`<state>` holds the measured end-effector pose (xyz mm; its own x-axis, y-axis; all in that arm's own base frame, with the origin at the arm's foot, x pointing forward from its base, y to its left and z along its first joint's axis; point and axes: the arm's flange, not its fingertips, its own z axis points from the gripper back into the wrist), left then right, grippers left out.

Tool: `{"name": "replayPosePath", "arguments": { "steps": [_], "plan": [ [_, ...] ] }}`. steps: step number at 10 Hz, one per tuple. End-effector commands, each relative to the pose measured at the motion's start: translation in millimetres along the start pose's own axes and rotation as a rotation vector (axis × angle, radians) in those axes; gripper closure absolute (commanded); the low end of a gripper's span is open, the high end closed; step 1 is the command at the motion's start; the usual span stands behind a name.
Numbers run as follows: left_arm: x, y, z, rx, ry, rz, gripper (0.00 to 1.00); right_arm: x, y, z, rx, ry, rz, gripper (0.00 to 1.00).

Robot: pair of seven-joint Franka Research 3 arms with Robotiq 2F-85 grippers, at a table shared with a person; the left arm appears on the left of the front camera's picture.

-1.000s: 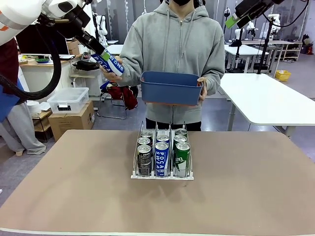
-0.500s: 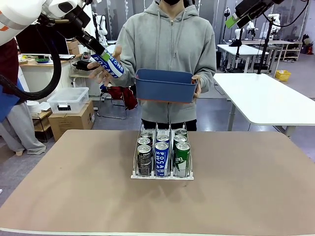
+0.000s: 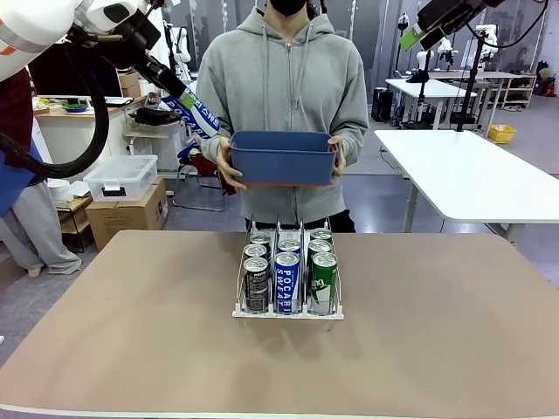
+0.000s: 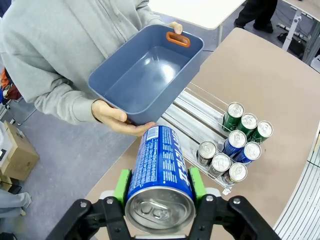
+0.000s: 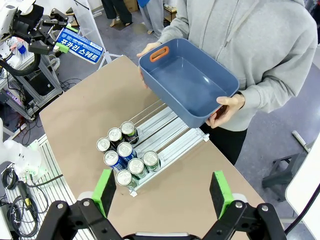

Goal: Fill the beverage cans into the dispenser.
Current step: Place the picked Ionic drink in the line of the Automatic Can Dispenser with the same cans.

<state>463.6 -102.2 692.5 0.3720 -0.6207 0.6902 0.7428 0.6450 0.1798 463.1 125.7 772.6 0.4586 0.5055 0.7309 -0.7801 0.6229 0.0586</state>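
Observation:
My left gripper (image 3: 185, 101) is raised high at the far left, shut on a blue can (image 3: 197, 113) with white lettering; the same blue can (image 4: 159, 167) lies lengthwise between the green pads (image 4: 121, 186) in the left wrist view. The clear dispenser (image 3: 287, 307) stands mid-table with several cans (image 3: 286, 281) in its three lanes: black left, blue middle, green right. My right gripper (image 5: 162, 190) hangs open high above the table, nothing between its pads; its green tip (image 3: 410, 37) shows at the top right.
A person in a grey hoodie stands at the far side holding an empty blue bin (image 3: 283, 157) with both hands above the dispenser's rear. A white table (image 3: 472, 175) stands at the back right. Boxes sit on the floor at the left.
The person's hand has let go of the blue can in my left gripper and gone back to the bin. The bin shifted left, now held in both hands.

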Motion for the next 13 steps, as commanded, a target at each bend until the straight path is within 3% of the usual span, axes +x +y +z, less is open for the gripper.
{"name": "replayPosePath", "arguments": {
  "steps": [1, 3, 5, 8, 11, 12, 13],
  "plan": [
    [3, -16, 2, -0.035, 0.053, 0.069, 0.43, -3, 1, -1, 0.008, -0.006, -0.002, 0.00],
    [11, -44, -5, -0.090, 0.105, 0.101, 0.43, -3, 1, -1, 0.008, -0.006, -0.002, 0.00],
    [8, -83, -8, -0.062, 0.190, 0.198, 0.43, -3, 1, -1, 0.008, -0.006, -0.002, 0.00],
    [-7, -137, -20, -0.118, 0.228, 0.162, 0.43, -3, 1, -1, 0.008, -0.006, -0.002, 0.00],
    [-12, -153, -25, -0.248, 0.306, 0.094, 0.43, -3, 1, -1, 0.008, -0.006, -0.002, 0.00],
    [-9, -152, -32, -0.155, 0.271, 0.142, 0.43, -3, 1, -1, 0.008, -0.006, -0.002, 0.00],
    [-9, -152, -32, -0.155, 0.271, 0.142, 0.43, -3, 1, -1, 0.008, -0.006, -0.002, 0.00]
  ]
}}
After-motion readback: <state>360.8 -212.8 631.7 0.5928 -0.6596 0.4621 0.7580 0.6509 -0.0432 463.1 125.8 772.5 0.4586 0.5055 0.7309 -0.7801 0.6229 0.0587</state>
